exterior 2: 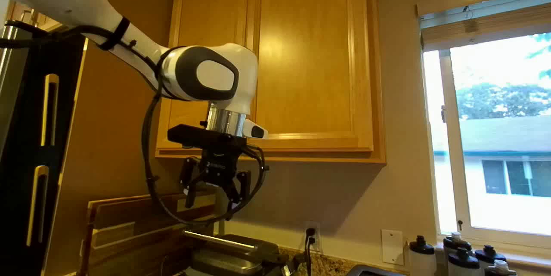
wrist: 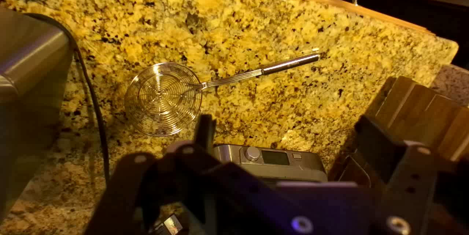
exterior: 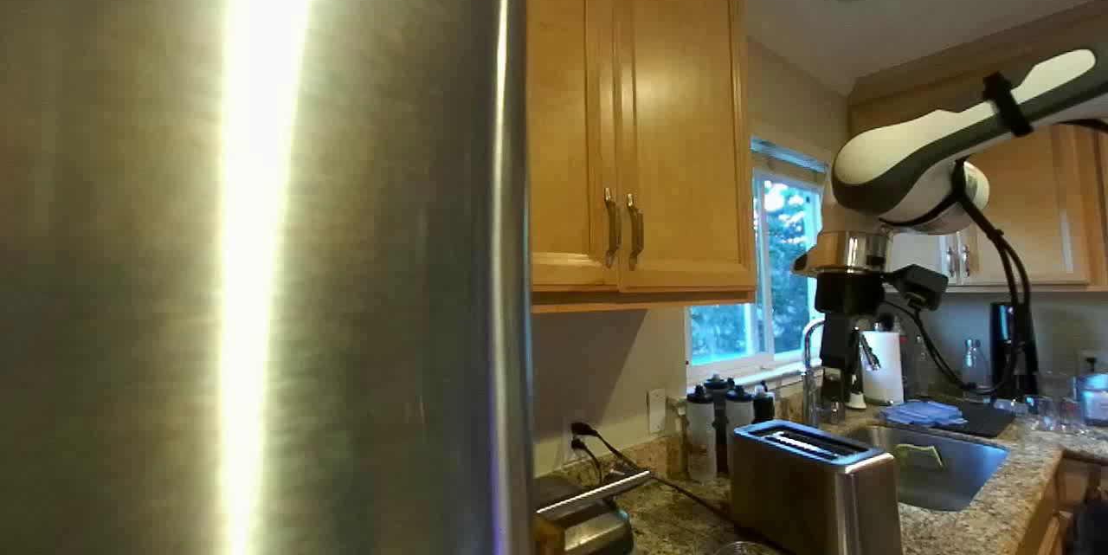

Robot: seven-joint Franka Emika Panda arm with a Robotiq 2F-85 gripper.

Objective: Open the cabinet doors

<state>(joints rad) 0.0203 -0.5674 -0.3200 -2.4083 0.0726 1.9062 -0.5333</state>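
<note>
Honey-toned wooden cabinet doors point(exterior: 677, 109) hang closed above the counter point(wrist: 238, 18). My gripper point(exterior 2: 212, 203) points down, jaws spread wide, empty. I expect stiff panels swinging lightly, best pulled by a slim metal handle point(exterior: 639, 232), probably slippery.

Smooth wood, brushed metal, speckled stone.
The cabinet doors point(exterior 2: 305, 65) are wood with a soft gloss, their handles point(exterior: 638, 230) shiny metal; the fridge door point(exterior: 381, 243) is brushed metal, the countertop point(wrist: 253, 26) polished stone, the skimmer point(wrist: 160, 95) bright metal wire, the gripper point(exterior 2: 212, 202) mostly matt.
</note>
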